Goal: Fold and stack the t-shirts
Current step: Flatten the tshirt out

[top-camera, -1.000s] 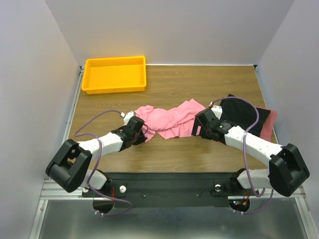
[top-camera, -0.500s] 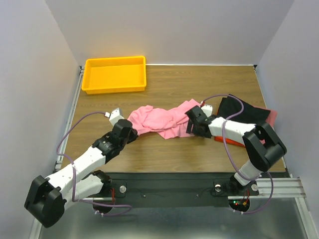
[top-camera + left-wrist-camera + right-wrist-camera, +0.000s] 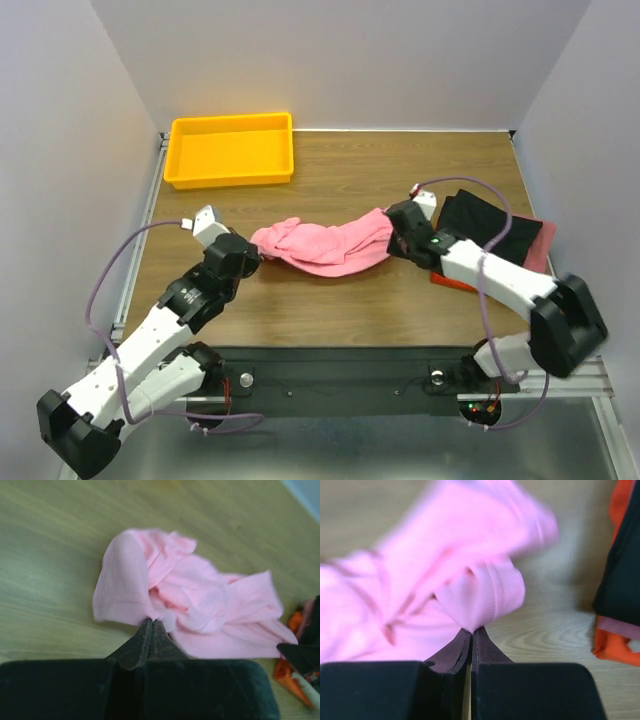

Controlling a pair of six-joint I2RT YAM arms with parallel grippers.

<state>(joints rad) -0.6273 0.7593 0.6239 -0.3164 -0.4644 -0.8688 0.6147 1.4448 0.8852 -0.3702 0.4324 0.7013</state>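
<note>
A crumpled pink t-shirt (image 3: 325, 247) hangs stretched between both grippers over the middle of the table. My left gripper (image 3: 252, 256) is shut on its left end, cloth pinched at the fingertips (image 3: 150, 622). My right gripper (image 3: 393, 236) is shut on the right end, a fold of pink t-shirt (image 3: 480, 597) clamped between its jaws. A stack of folded t-shirts lies at the right: black (image 3: 490, 226) on top, pink (image 3: 543, 240) and orange-red (image 3: 450, 281) edges showing beneath. The right wrist view shows that stack (image 3: 620, 580) at its right edge.
A yellow plastic tray (image 3: 231, 149) stands at the back left of the wooden table (image 3: 400, 170). Purple cables loop from both arms. White walls close in the table on the left, back and right.
The right gripper closed on the pink shirt's right end and moved right. The left arm pulled its end leftward. The shirt is now drawn out into a narrower band.
</note>
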